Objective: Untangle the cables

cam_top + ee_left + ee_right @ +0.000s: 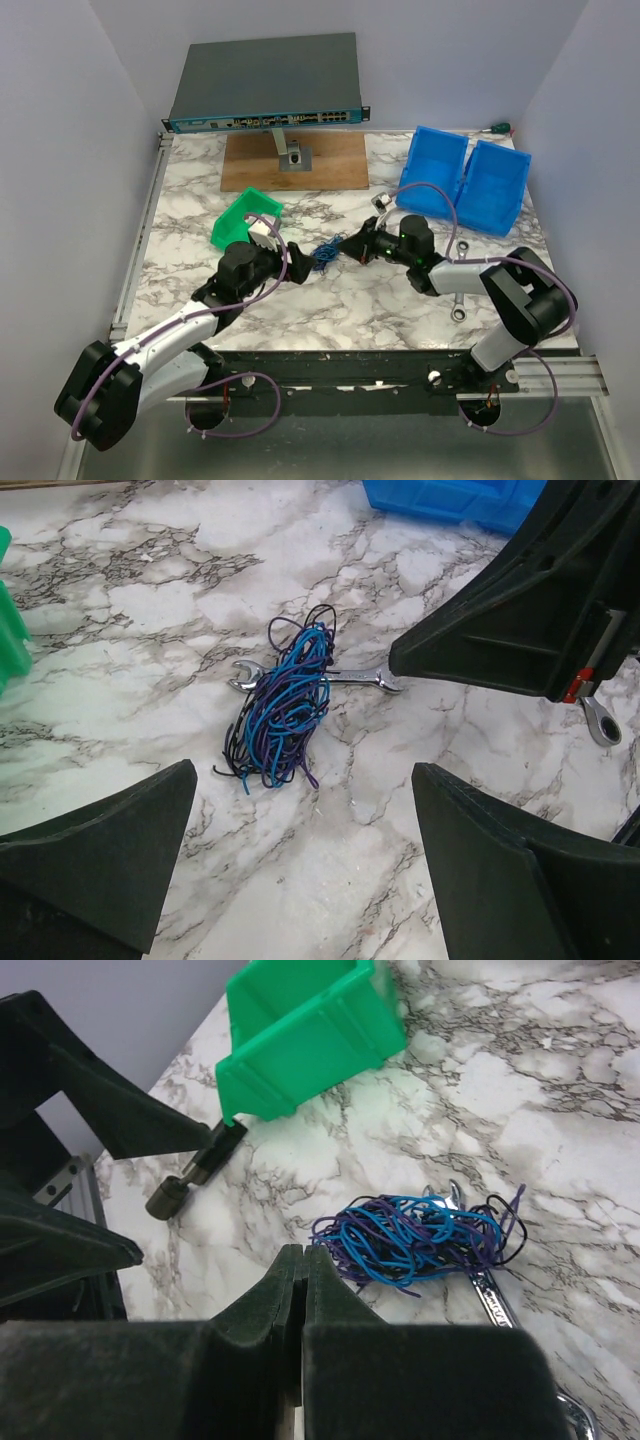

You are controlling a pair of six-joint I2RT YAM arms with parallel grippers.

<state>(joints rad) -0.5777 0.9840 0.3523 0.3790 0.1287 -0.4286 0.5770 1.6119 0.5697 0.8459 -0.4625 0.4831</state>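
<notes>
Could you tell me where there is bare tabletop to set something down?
Bare marble lies between the cables and the near edge, and at the back left between the green bin and the wooden board. The middle is crowded: the left gripper and right gripper flank the cables.

Lab bench: network switch (pixel 265 80), bins (pixel 468 182)

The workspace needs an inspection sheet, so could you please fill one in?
Surface: marble-pattern table.
Job's things: cable bundle, blue, purple and black, tangled, lying over a silver wrench.
Clutter: ratchet wrench, green bin, two blue bins, wooden board.
Grippers: left gripper open, facing the bundle; right gripper shut, beside it, nothing seen held.
Cables: purple arm cables loop along both arms.
Surroundings: network switch at the back; plain walls.
</notes>
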